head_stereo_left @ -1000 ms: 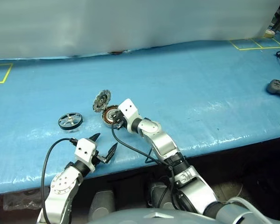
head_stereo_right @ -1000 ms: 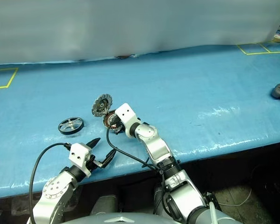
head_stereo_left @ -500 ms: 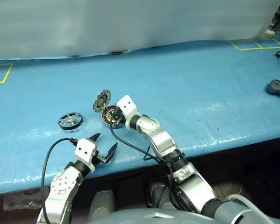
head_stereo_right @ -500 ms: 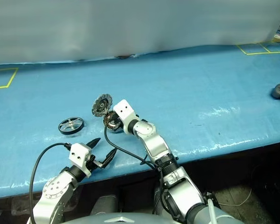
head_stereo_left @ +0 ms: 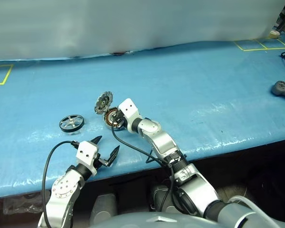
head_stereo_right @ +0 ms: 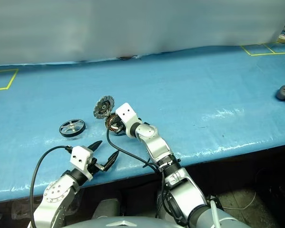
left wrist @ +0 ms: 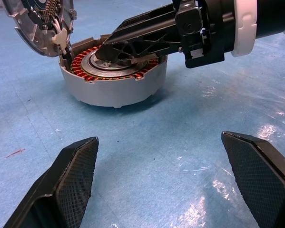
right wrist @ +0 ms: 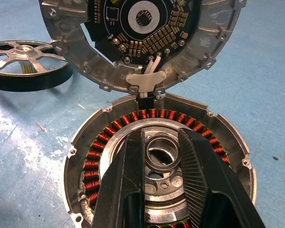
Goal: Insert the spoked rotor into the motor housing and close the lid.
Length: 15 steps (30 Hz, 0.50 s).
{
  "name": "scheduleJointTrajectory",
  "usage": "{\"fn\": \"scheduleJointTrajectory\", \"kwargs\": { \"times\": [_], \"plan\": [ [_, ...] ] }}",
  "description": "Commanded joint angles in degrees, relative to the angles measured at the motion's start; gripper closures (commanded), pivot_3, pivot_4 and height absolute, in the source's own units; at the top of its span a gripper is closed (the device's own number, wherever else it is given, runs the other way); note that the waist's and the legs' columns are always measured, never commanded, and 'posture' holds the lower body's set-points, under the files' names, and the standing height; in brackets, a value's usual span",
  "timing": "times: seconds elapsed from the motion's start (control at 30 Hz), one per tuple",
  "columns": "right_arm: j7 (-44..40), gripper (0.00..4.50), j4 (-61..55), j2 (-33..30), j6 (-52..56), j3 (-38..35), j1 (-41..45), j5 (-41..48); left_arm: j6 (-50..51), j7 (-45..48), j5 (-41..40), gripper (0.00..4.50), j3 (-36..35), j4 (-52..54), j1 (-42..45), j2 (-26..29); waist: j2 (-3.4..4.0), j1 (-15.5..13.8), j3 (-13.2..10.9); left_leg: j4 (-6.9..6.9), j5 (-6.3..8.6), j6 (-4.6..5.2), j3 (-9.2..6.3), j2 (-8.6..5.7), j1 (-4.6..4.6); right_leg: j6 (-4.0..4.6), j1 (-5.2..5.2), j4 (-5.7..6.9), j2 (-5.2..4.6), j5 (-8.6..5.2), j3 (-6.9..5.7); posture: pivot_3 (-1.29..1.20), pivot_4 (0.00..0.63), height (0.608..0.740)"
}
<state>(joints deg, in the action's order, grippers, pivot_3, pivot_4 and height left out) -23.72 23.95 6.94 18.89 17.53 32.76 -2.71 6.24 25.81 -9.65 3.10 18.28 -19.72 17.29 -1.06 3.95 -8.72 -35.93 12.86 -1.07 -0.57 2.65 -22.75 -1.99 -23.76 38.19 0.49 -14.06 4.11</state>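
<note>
On the blue table [head_stereo_left: 204, 76] the motor housing [head_stereo_left: 112, 118] sat near the front edge, left of centre, with its ring of copper windings and silver centre exposed. Its lid [head_stereo_left: 103, 102] stood raised on the hinge at the housing's far-left rim, tilted back, its inner face with dark components turned toward the robot. In the right wrist view the lid [right wrist: 142, 38] rose just beyond the housing [right wrist: 161, 156], joined to it by a small white hinge piece.

The right gripper [right wrist: 162, 161] reached over the housing from the near right. Its two black fingers [right wrist: 128, 190] lay across the open top, narrowly parted on either side of the raised silver centre ring, closed about that hub. The left wrist view showed the same fingers [left wrist: 142, 35] lying low over the windings.

The spoked rotor [head_stereo_left: 71, 123] lay flat on the table to the left of the housing, apart from it and untouched. It was still outside the housing.

The left gripper [head_stereo_left: 104, 150] hovered near the table's front edge, nearer than both rotor and housing, its fingers spread wide with nothing between them.

Far to the right, a dark handheld controller [head_stereo_left: 282, 89] lay on the table, and yellow tape [head_stereo_left: 256, 45] marked a square at the far-right corner.
</note>
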Motion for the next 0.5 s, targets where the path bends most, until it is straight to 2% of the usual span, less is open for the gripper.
{"fn": "scheduleJointTrajectory", "kwargs": {
  "times": [0.03,0.4,0.47,0.5],
  "plan": [
    [-0.3,3.83,-1.6,0.3,-0.2,-0.2,-0.2,0.7,-0.3,-0.1,-0.2,0.0,0.1,1.5,-0.2,0.0,0.0,0.0,0.0,0.0,0.0,0.0,0.0,0.0,0.0,0.0,0.0,0.0,0.0,0.0,0.0,0.0,0.15,0.74],
    [-0.7,3.83,-3.2,0.5,1.3,0.0,-1.1,1.3,-0.2,0.0,-0.3,0.0,0.0,1.2,0.0,0.0,0.0,0.0,0.0,0.0,0.0,0.0,0.0,0.0,0.0,-0.01,0.0,0.0,0.0,0.0,0.0,0.0,0.15,0.74],
    [-0.5,3.07,-2.9,0.5,1.2,-0.1,-1.0,1.3,-0.2,0.0,-0.3,0.0,0.0,1.1,0.1,0.0,0.0,0.0,0.0,0.0,0.0,0.0,0.0,0.0,0.0,-0.01,0.0,0.0,0.0,0.01,0.0,0.0,0.15,0.74],
    [-0.3,2.85,-2.8,0.5,1.1,-0.2,-0.9,1.3,-0.2,0.0,-0.3,0.0,0.0,1.1,0.1,0.0,0.0,0.0,0.0,0.0,0.0,0.0,-0.01,0.0,0.0,-0.01,0.0,0.0,0.0,0.01,0.0,0.0,0.15,0.74]
  ]
}}
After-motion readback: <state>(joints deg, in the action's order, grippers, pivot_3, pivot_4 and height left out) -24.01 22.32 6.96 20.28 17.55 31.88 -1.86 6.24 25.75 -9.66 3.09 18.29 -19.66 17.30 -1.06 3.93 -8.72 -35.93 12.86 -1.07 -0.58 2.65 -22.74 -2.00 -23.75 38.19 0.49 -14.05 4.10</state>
